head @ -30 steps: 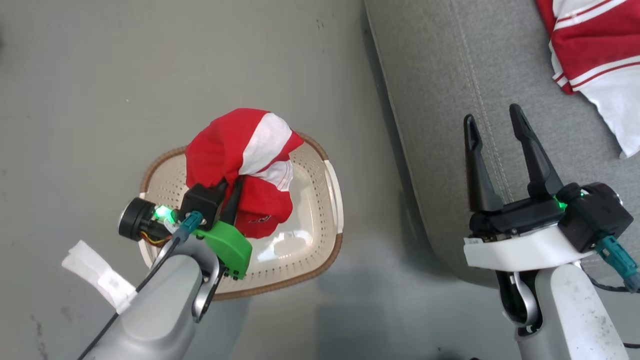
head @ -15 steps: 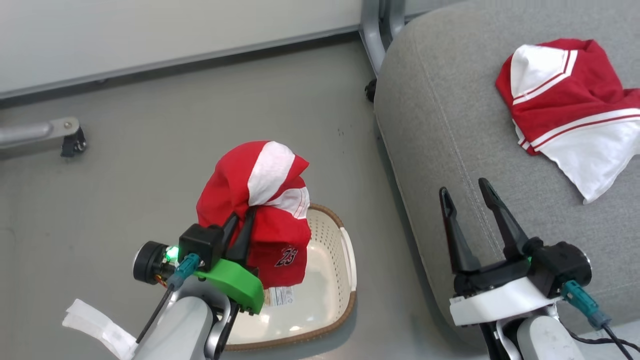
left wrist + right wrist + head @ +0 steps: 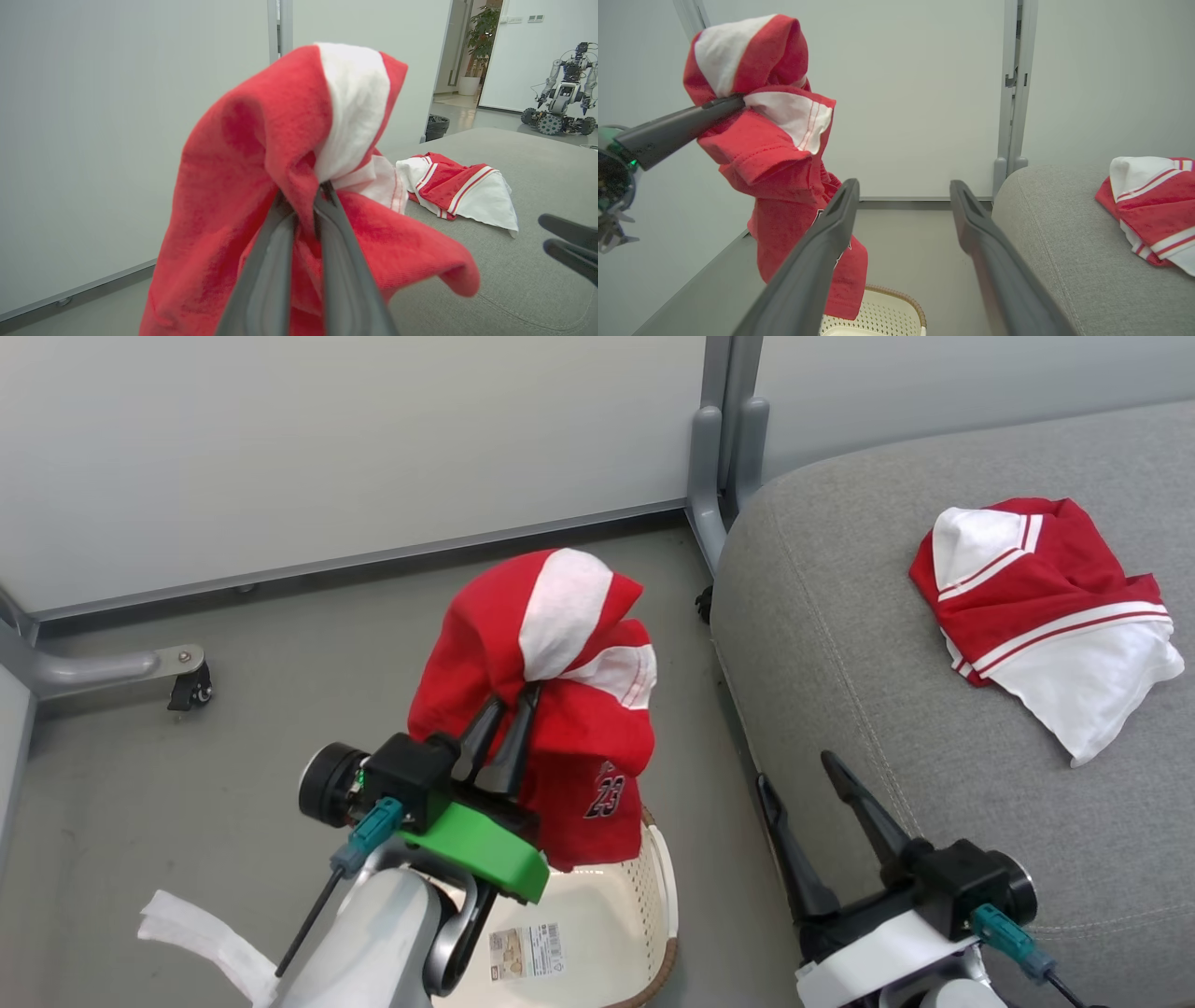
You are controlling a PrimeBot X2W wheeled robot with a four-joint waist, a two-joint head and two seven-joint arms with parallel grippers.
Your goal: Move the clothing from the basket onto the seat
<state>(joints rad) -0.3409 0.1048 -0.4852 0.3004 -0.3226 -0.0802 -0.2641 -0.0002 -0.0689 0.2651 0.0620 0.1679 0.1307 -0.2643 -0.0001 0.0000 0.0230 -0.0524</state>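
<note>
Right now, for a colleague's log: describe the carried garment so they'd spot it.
Left of the large grey fabric seat, above the cream perforated plastic basket, the left hand pinches a bunched red-and-white jersey. Unlike the red-and-white garment lying on the seat, it hangs airborne, printed "23".

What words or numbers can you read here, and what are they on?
"23": dark print on the red jersey hanging above the basket.
Small mark just above the "23": too small to read.
Sticker label inside the basket: print too small to read.

Seat's point(image 3: 840, 644) near side bare, red garment point(image 3: 1036, 607) on its far right
</note>
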